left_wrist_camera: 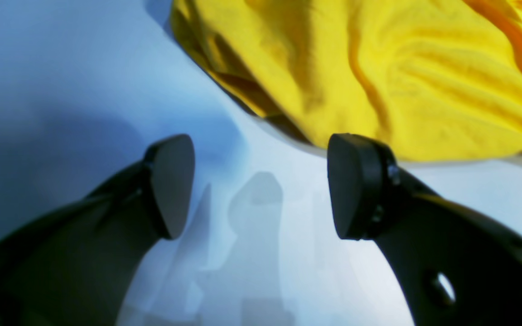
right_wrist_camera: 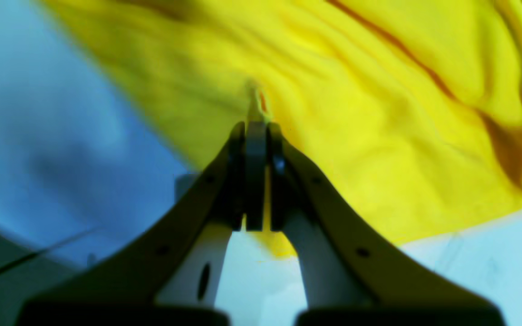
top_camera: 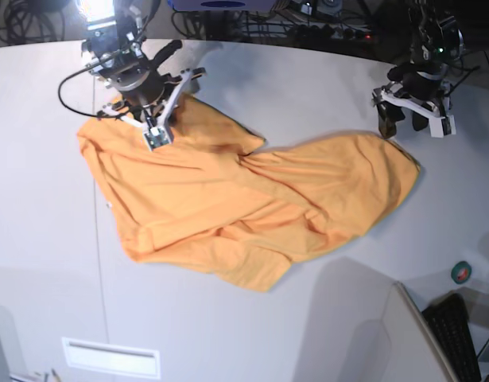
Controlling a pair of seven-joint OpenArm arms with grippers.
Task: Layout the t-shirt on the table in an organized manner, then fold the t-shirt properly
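The orange-yellow t-shirt lies spread but wrinkled across the middle of the white-grey table. My right gripper is at the shirt's far left corner. In the right wrist view it is shut on a pinched fold of the shirt. My left gripper is just beyond the shirt's far right edge. In the left wrist view it is open and empty over bare table, with the shirt's edge just ahead of the fingertips.
A thin dark seam runs down the table on the left. A black keyboard and a small round green and red object sit at the bottom right, by the table's edge. Cables run along the back.
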